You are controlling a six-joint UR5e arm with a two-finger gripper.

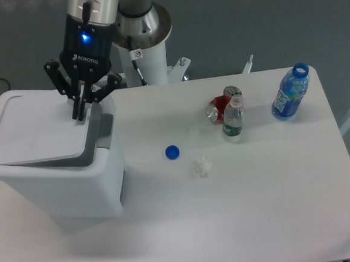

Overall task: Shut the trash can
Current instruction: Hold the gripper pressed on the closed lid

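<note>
The trash can [76, 181] is a large white bin standing at the left end of the table. Its flat white lid [39, 132] lies nearly level on top, with a dark gap showing along its near edge and a grey latch tab [103, 125] at its right side. My gripper [78, 112] hangs over the lid's right rear corner. Its two black fingers are pressed together with nothing between them, their tips at or just above the lid's edge.
A blue bottle cap [172, 152] and a crumpled white scrap [201, 166] lie mid-table. A red can [221, 105] and a small clear bottle [233, 118] sit further right. A blue bottle [290, 92] stands at the far right. The robot's base [138, 37] rises behind.
</note>
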